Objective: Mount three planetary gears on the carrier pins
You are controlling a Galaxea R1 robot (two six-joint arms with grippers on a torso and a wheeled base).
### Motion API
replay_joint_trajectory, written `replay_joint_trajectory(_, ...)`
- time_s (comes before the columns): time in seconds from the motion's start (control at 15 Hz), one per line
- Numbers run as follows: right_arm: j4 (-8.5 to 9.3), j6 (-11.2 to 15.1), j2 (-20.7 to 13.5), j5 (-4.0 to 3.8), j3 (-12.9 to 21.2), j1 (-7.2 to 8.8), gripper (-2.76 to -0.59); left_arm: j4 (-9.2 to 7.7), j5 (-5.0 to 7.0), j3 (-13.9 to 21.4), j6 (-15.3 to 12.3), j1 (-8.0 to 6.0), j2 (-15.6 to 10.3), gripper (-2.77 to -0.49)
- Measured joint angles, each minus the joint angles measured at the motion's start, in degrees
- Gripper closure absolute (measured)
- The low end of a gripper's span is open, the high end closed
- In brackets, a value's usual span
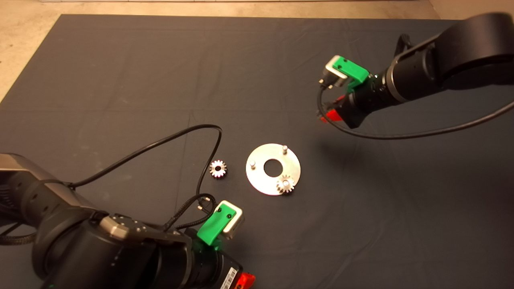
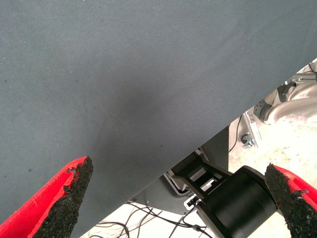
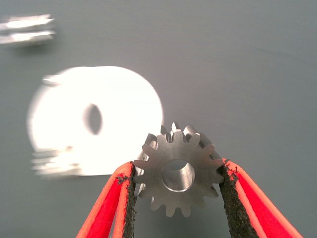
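A shiny round carrier disc (image 1: 263,182) lies mid-mat with two bare carrier pins (image 1: 284,148) (image 1: 252,163). One planetary gear (image 1: 285,184) sits on the third pin. A second gear (image 1: 218,168) lies loose on the mat left of the disc. My right gripper (image 1: 330,114) hovers above and to the right of the disc. In the right wrist view it (image 3: 176,171) is shut on a third gear (image 3: 178,173), held by its toothed rim with the bore showing. The disc (image 3: 124,99) shows blurred beyond it. My left gripper (image 1: 245,280) waits at the lower edge, open (image 2: 178,168) over the mat's edge.
The left arm's black cable (image 1: 168,140) loops over the mat close to the loose gear. The dark mat (image 1: 120,80) stretches bare at the back and to the right. The left wrist view shows the mat's edge with floor and cables (image 2: 163,218) beyond.
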Motion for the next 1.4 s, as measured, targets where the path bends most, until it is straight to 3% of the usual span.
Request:
replay_joint_trajectory(0.07, 1.92, 0.0, 2.1, 0.25, 1.0, -1.14, -1.02, 0.0, 0.01, 0.0, 0.0, 0.0, 0.0, -2.5)
replay_joint_trajectory(0.13, 2.62, 0.0, 3.2, 0.13, 1.2, -1.77, -1.02, -0.02, 0.09, 0.0, 0.0, 0.0, 0.0, -2.5)
replay_joint_trajectory(0.2, 2.6, 0.0, 3.6, -0.17, 1.1, -1.85, -1.02, 0.0, 0.02, 0.0, 0.0, 0.0, 0.0, -2.5)
replay_joint_trajectory(0.33, 2.6, 0.0, 4.0, -1.87, 0.4, -2.62, -1.02, 0.02, 0.02, 0.0, 0.0, 0.0, 0.2, -2.5)
replay_joint_trajectory(0.47, 2.62, -0.2, 5.0, -2.41, -0.3, -4.13, -1.02, 0.02, 0.02, 0.0, 0.0, 0.0, 0.2, -2.5)
replay_joint_trajectory(0.6, 2.62, -0.5, 5.5, -2.43, -1.4, -4.82, -1.02, 0.02, 0.05, 0.0, 0.0, 0.0, 0.2, -2.5)
replay_joint_trajectory(0.73, 2.62, -2.7, 5.7, -3.01, -2.7, -5.51, -1.02, 0.05, 0.05, 0.0, 0.0, -0.01, 0.2, -2.5)
replay_joint_trajectory(0.8, 2.6, -3.9, 6.0, -3.52, -3.7, -5.9, -1.02, 0.05, 0.04, 0.0, 0.0, 0.0, 0.2, -2.5)
replay_joint_trajectory(0.93, 2.6, -5.6, 7.9, -5.39, -5.8, -6.22, -1.02, 0.05, 0.02, 0.0, 0.0, 0.0, 0.2, -2.5)
replay_joint_trajectory(1.4, 2.55, -9.1, 10.2, -6.19, -9.2, -6.44, -1.02, 0.07, 0.02, 0.0, 0.0, -0.02, 0.1, -2.5)
